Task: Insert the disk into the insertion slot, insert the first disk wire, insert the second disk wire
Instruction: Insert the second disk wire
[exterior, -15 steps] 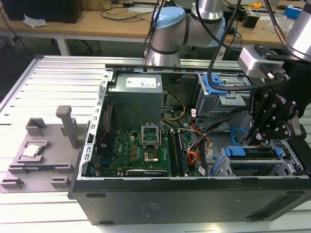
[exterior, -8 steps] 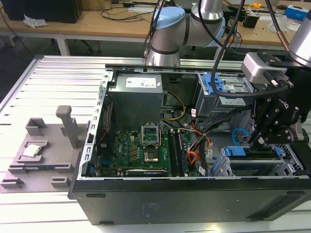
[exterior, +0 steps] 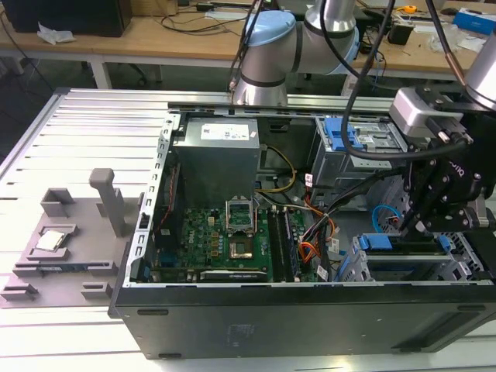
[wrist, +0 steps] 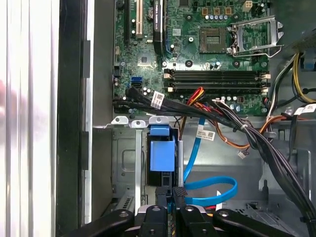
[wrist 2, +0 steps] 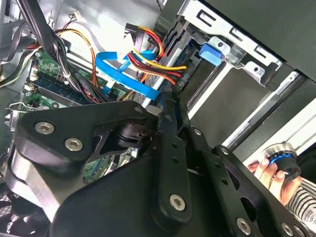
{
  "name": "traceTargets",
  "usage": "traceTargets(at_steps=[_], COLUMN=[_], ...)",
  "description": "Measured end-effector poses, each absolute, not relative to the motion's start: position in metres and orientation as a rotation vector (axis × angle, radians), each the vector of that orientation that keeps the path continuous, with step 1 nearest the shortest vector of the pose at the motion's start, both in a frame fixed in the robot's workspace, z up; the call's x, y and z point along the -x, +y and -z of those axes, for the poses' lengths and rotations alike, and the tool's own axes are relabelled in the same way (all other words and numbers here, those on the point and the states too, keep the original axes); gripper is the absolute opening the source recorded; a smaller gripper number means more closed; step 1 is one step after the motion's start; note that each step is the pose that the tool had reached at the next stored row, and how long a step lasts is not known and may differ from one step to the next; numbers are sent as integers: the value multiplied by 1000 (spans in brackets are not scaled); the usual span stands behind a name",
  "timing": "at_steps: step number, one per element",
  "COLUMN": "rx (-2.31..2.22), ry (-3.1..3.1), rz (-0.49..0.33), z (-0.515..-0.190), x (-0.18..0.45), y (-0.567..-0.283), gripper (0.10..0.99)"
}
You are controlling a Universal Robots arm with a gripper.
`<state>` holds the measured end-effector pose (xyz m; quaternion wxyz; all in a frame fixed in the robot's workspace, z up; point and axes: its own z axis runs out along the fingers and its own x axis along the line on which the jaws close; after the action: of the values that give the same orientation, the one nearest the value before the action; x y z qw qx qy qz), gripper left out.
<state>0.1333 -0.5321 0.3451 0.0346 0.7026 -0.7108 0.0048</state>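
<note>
Exterior view: I see the tool lowered into the open PC case, at the view's lower right, right over the slot, a silver drive cage. The disk sits in that cage w/ its blue carrier edge showing. The light-blue wire loops just beside the tool. Case rests on the ribbed table; the motherboard lies mid-case.

Second wrist view: the tool's fingers look pressed close together, tips at the cage edge. Something thin seems to be pinched between them. Blue wire and a red/orange/yellow wire bundle sit just beyond the tips. A hand grips a knob near the case.

First wrist view: fingertips nearly meet just beside the disk's blue carrier, seated in the cage. Blue wire loops next to it.
</note>
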Motion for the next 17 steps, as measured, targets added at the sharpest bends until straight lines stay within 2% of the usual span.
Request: traceTargets(at_steps=[17], rx=[-2163], ry=[-2188], rz=[-4], z=[-344], x=[-135], y=[-532], gripper=[165])
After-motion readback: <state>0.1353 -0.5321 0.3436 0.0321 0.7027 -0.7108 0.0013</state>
